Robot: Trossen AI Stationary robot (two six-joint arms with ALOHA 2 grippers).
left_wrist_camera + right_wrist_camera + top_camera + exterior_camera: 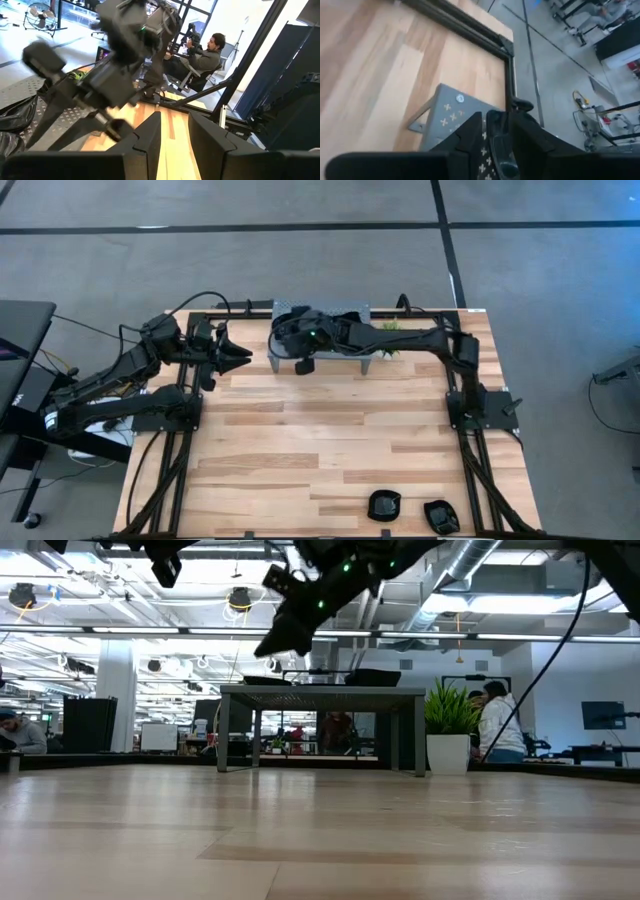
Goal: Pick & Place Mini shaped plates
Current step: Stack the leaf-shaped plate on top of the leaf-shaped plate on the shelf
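Since two plates (384, 504) (441, 516) still lie side by side at the near edge of the table (320, 450), the step in hand looks like fetching another from there. The set-down spot should be planned beside the plates on the stand, not on top of them. The middle of the table carries nothing, so the carry back can run low and straight. Farther off, the left hand (240, 356) waits released and holding nothing. It sits just beside the stand's left end and should keep out of the lift path. The right hand (303, 363) hangs over the front left part of the stand (320, 692). Something dark and glossy shows at its tip in the wrist view, and I cannot tell whether it is released or grasping. The plates already placed sit on top of the stand, dark and low. To do this well, I would take one plate by its rim and check that it is seated. It should then be lifted clear of the table before swinging to the stand, since glossy ware may slip. The plant (447, 710) at the right end should be avoided.
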